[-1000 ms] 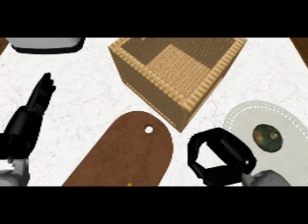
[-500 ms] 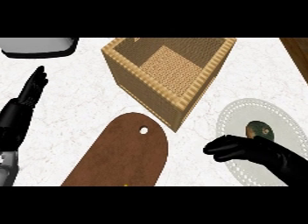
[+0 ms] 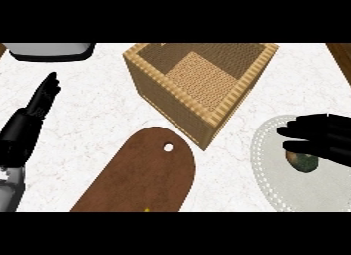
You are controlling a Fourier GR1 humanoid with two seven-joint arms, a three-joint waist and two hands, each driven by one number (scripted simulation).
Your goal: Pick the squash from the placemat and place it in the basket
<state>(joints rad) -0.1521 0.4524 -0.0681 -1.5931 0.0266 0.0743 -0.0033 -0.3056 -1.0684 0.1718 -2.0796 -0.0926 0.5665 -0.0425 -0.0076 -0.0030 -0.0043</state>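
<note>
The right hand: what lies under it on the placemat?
Under the right hand lies the squash, partly showing below the fingers, on the white placemat. The hand covers its upper part.

Brown wooden cutting board (image 3: 138, 174) with hole, white marbled counter (image 3: 90, 104), grey object (image 3: 50, 51) at far edge

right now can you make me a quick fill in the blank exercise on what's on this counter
1. The squash lies on the round white ____.
2. The robot's ____ hand reaches over the squash, while the other hand rests open.
3. The wicker basket holds ____.
4. The wooden cutting board has a small ____ near its rounded end.

Missing words: placemat; right; nothing; hole
</note>
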